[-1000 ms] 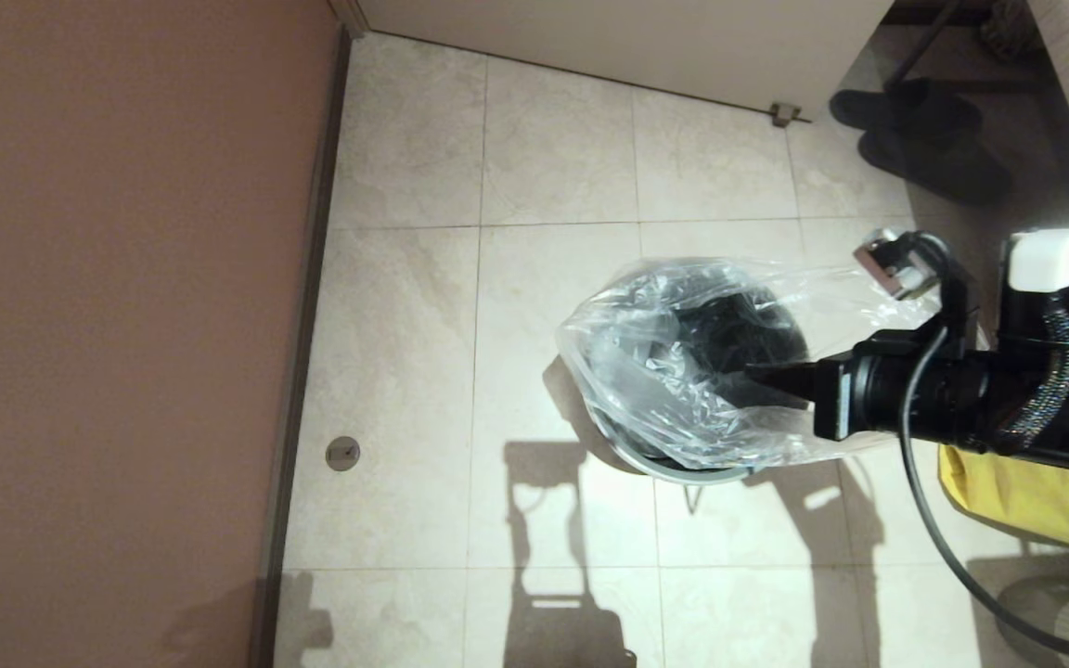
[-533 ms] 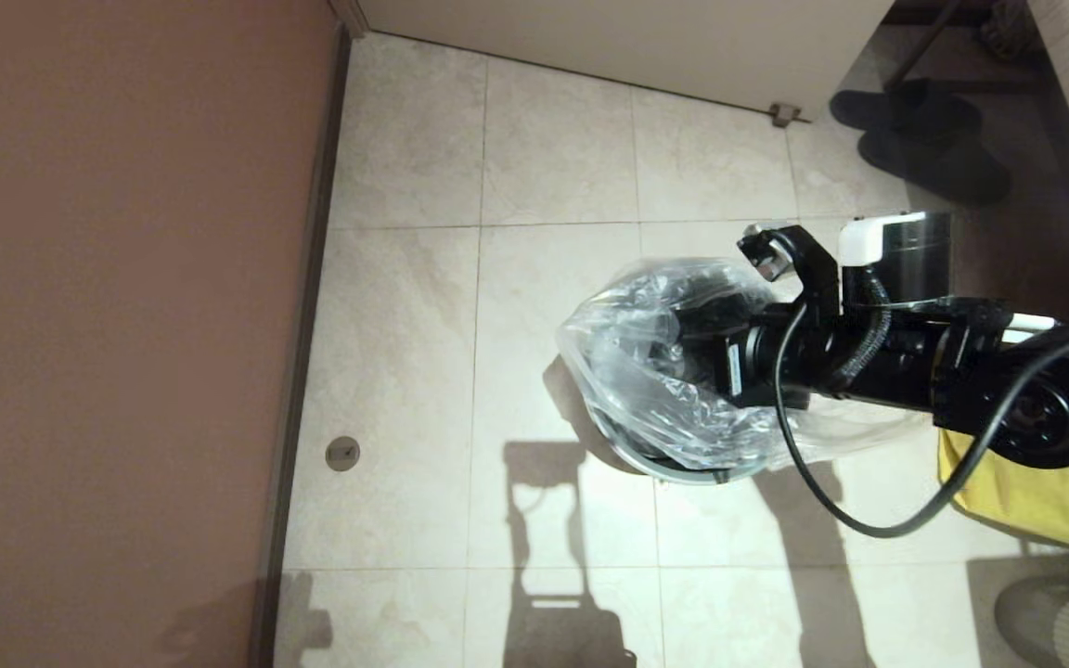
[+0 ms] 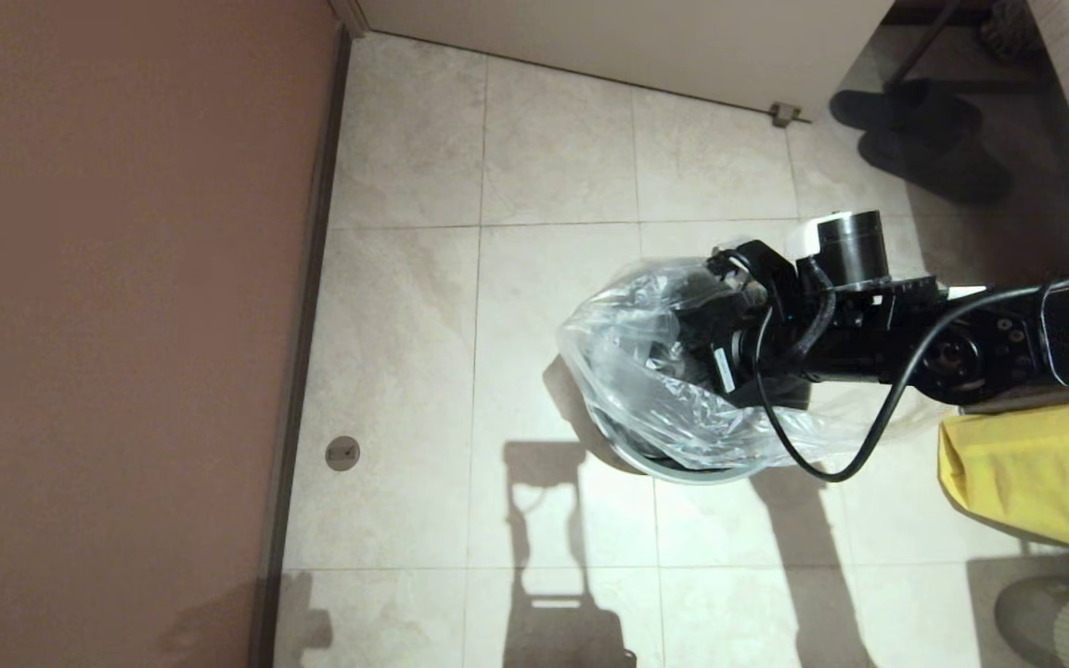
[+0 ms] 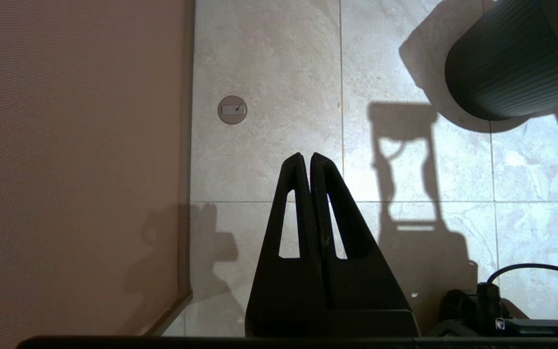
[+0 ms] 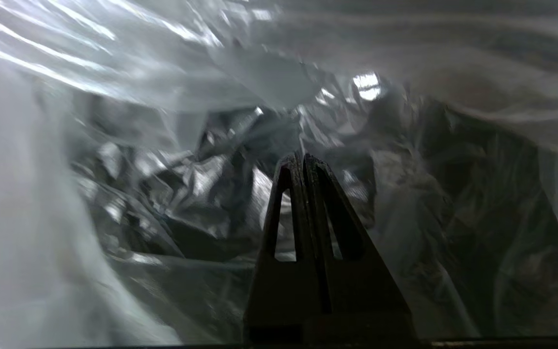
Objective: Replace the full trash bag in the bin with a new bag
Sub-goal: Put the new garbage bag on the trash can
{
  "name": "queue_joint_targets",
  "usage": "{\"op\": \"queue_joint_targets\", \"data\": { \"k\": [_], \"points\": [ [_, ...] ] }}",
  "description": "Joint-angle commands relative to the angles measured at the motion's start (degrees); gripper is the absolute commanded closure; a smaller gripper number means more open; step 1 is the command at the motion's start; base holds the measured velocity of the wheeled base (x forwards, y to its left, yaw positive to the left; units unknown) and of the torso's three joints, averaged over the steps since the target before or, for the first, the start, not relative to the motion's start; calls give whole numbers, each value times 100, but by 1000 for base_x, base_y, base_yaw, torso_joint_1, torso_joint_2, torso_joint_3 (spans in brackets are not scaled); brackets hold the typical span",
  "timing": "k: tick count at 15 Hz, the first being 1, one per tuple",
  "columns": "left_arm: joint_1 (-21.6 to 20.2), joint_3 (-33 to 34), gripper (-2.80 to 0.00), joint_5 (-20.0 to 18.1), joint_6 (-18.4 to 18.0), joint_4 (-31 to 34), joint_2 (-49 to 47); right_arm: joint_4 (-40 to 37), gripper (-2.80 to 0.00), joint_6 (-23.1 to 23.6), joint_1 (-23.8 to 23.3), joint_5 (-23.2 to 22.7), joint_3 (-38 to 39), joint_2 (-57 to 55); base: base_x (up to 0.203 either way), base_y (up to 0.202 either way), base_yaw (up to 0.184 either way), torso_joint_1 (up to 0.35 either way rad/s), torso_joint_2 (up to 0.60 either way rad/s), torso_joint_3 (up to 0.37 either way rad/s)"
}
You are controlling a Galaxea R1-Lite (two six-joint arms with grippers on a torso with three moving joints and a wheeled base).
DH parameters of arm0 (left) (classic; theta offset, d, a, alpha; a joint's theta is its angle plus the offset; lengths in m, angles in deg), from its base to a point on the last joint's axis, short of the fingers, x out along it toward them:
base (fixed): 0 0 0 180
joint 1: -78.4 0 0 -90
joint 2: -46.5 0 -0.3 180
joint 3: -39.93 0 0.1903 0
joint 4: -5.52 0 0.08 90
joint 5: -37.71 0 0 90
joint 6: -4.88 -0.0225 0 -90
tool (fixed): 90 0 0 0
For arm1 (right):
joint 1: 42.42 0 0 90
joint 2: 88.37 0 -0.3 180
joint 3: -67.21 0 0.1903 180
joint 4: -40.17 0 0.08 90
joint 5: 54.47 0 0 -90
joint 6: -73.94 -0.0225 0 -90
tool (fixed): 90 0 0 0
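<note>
While the left pincer (image 4: 306, 157) is hanging parked high over the floor (image 3: 553, 167) beside the brown wall (image 3: 117, 325), its fingers pressed together and holding nothing, the right arm is reaching in from the right side of the head view and dipping its wrist into the bin (image 3: 683, 468). The bin is standing on the tiled floor near the middle of that view, only a strip of its light rim showing at the near edge. The bag (image 3: 637, 371) is lying loosely over and inside the bin's mouth, crumpled, bulging past the rim toward the wall side and trailing out toward the right arm. The right pincer (image 5: 303, 157) is sitting down inside the bag, fingers together; in the right wrist view no film is showing between them, and crinkled plastic is surrounding them on every side, with the dark bin wall showing through. Whether the tips are touching the plastic cannot be told. A yellow bag (image 3: 1036, 473) is lying on the floor at the right edge of the head view, well apart from the bin. A pair of dark slippers (image 3: 924, 139) is resting farther back near the white wall (image 3: 627, 37). In the left wrist view the bin's ribbed outer side (image 4: 511, 63) is showing, apart from that pincer
</note>
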Motion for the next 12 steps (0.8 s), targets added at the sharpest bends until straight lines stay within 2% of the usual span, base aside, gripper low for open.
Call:
{"op": "queue_joint_targets", "data": {
  "k": [1, 6, 12],
  "points": [
    [0, 1, 0, 0, 2, -1, -1, -85, 0, 72, -2, 12, -189, -297, 0, 0, 0, 0, 0, 0],
    [0, 1, 0, 0, 2, -1, -1, 74, 0, 163, 145, 35, -331, -1212, 0, 0, 0, 0, 0, 0],
    [0, 1, 0, 0, 2, -1, -1, 1273, 0, 203, 162, 11, -498, -2378, 0, 0, 0, 0, 0, 0]
  ]
}}
